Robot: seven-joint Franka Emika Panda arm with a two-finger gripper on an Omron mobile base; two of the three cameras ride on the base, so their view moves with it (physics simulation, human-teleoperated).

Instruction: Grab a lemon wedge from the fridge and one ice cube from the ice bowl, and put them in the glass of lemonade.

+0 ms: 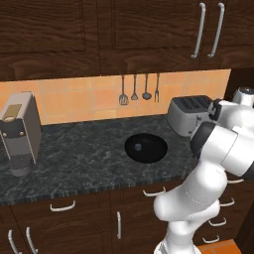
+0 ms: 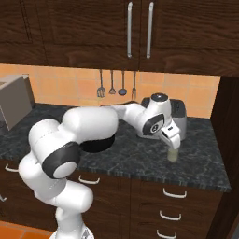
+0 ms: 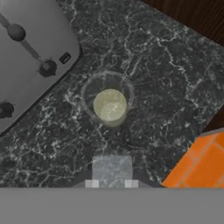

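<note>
- Hand view looks straight down on one small clear tumbler of pale yellow-green lemonade [image 3: 109, 105], standing on the dark marbled counter [image 3: 166, 87] just right of the one silver toaster [image 3: 26, 57].
- The gripper [image 3: 112, 173] pinches one pale bluish-grey ice cube [image 3: 112, 168], poised near the glass, probably for dropping it in.
- One glossy black ice bowl [image 1: 145, 148] sits farther left.

The left base view looks forward and down at the counter [image 1: 84, 158] from behind the arm, at mid distance; the right base view faces the same counter stretch, sharing the toaster [image 2: 179, 119]. The hand view looks steeply down, close over the counter's right end
</note>
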